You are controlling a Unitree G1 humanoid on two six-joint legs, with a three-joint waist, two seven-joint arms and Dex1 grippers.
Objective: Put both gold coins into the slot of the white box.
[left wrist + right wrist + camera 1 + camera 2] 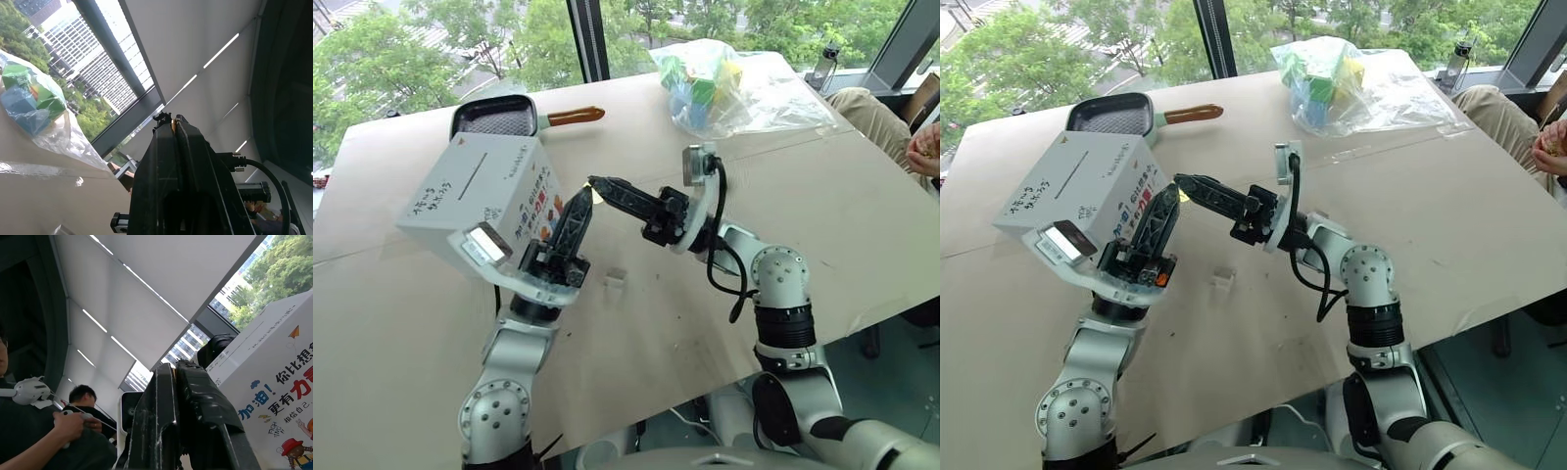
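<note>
Between the tips of the two arms, just beside the white box [480, 196], a gold coin [596, 196] shows as a small yellow glint where the left jaws [585, 199] and the right jaws [599, 184] meet. In the left wrist view a thin gold edge [173, 125] sits pinched at the tip of the left jaws, which are clenched on it. The right jaws are closed too, their tips touching or nearly touching the same spot; whether they also grip the coin I cannot tell. The box rests on the desk [842, 225] behind the left jaws, its slot [474, 175] a dark line on the plain upper face. Beyond the box lies a black pan [496, 118] with a brown handle, and beyond the right jaws a clear plastic bag [729, 88]. Below the jaws a small clear piece [615, 281] lies on the desk.
</note>
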